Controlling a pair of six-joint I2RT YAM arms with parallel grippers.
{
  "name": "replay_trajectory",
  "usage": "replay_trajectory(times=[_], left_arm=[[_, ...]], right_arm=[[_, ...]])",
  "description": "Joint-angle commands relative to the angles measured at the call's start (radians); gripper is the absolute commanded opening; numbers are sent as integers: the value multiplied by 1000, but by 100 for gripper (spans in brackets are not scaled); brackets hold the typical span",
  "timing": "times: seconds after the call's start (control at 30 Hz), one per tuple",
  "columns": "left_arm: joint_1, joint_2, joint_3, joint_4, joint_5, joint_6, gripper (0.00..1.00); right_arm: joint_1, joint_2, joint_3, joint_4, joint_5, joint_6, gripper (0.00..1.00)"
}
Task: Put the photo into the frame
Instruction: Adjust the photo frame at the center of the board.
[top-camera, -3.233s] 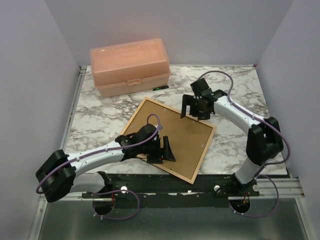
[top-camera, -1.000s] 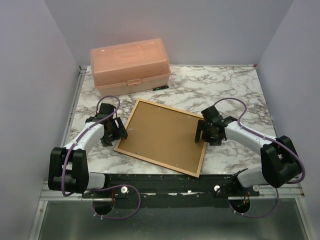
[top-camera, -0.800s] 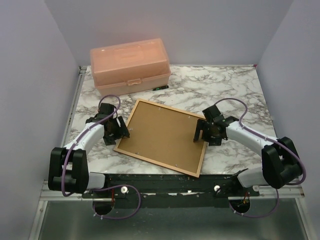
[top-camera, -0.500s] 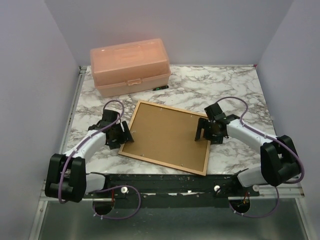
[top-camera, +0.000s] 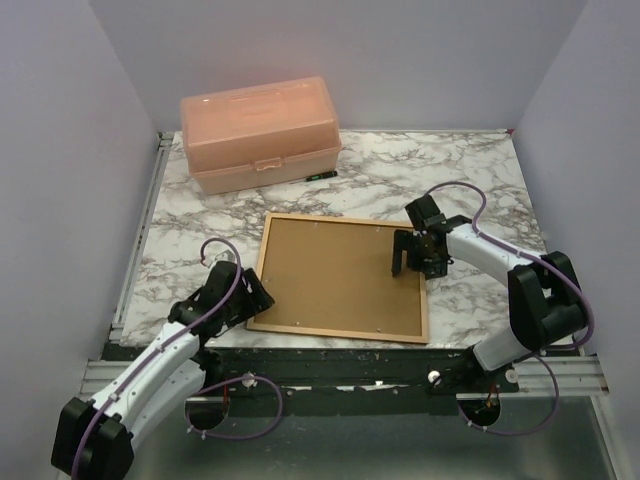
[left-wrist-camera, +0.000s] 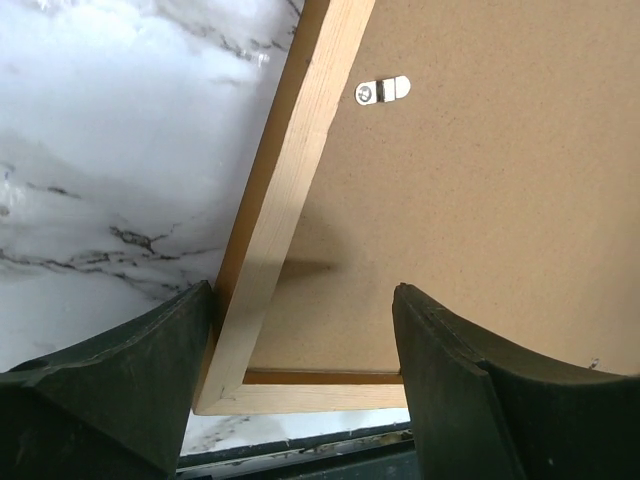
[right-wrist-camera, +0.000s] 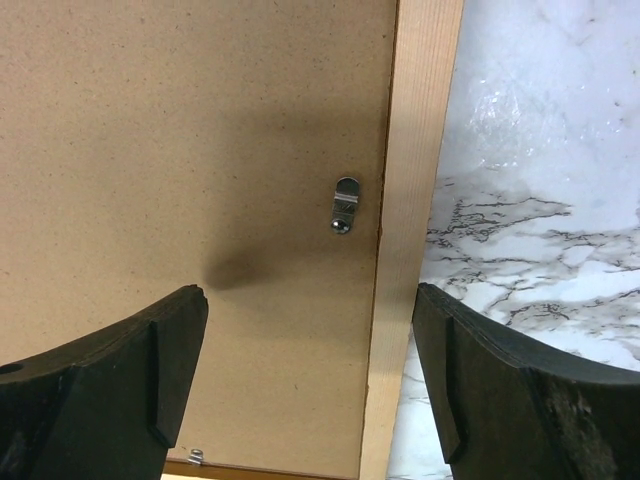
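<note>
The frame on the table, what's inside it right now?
A plain brown backing board fills the frame, held by small metal clips. No photo shows; anything beneath the board is covered.

Overhead camera and close downward wrist cameras share frame (left-wrist-camera: 290, 200)

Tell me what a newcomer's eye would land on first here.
The frame lies back-up in the middle of the marble table, its brown backing board filling it. Two open black end effectors bracket it: the left end effector over its near-left corner, the right end effector over its right edge. A pink plastic box stands at the far left.
</note>
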Motion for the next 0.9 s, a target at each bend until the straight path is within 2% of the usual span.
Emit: replay_trajectory(times=[0.0, 0.13, 0.2, 0.37, 0.47, 0.87], left_arm=[[-67, -131, -93, -87, 160, -214, 72], [-70, -165, -111, -92, 161, -224, 73], [-70, -152, -102, -95, 157, -218, 75], [-70, -87, -13, -157, 90, -183, 93], [-70, -32, 55, -212, 32, -146, 97], [-26, 279, 315, -264, -92, 1, 99]], right_arm=[[30, -1, 13, 100, -201, 56, 89], [31, -8, 14, 88, -147, 58, 92], [31, -4, 21, 70, -110, 60, 98], [24, -8, 20, 51, -46, 63, 100], [0, -11, 16, 68, -78, 54, 100], [-98, 24, 49, 64, -79, 23, 99]])
